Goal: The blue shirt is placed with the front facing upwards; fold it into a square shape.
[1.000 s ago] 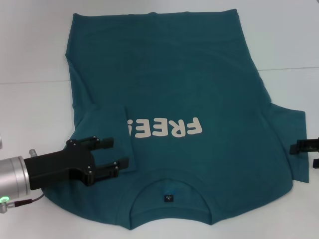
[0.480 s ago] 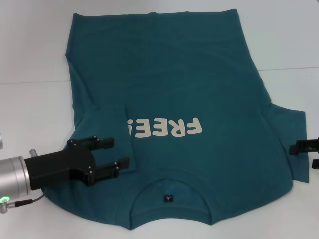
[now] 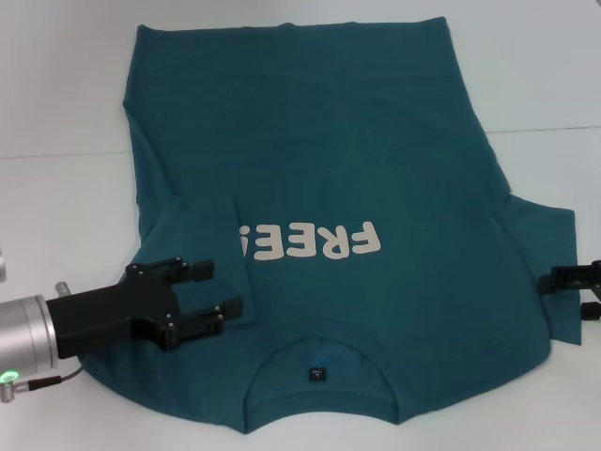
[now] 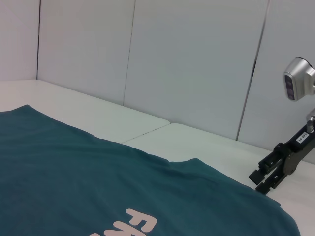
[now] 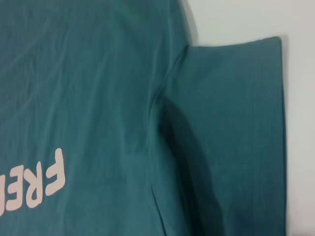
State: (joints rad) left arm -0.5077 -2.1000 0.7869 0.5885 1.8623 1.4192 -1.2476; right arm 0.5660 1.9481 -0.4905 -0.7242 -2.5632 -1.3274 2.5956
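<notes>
We see the blue shirt (image 3: 329, 188) spread front-up on the white table (image 3: 56, 113), its round neck with the small dark label (image 3: 318, 374) at the near edge and its hem at the far edge, so the cream "FREE!" lettering (image 3: 310, 242) reads upside down from the head view. The left sleeve is folded inward onto the chest, its edge covering the last part of the lettering, while the right sleeve (image 3: 549, 272) lies flat and spread out toward the right. The left gripper (image 3: 218, 291) sits low over the near left part of the shirt, at the folded sleeve, with its two black fingers (image 3: 192, 270) spread apart and nothing between them; whether the lower finger touches the cloth we cannot tell. The right gripper (image 3: 573, 282) shows only partly at the right edge of the head view, just beside the outer edge of the right sleeve; in the left wrist view it (image 4: 268, 179) hangs above the table close to the shirt's right edge, and its fingers are spread apart. The right wrist view looks down on the right sleeve (image 5: 236, 128) and the armpit seam, with a soft crease running along it.
</notes>
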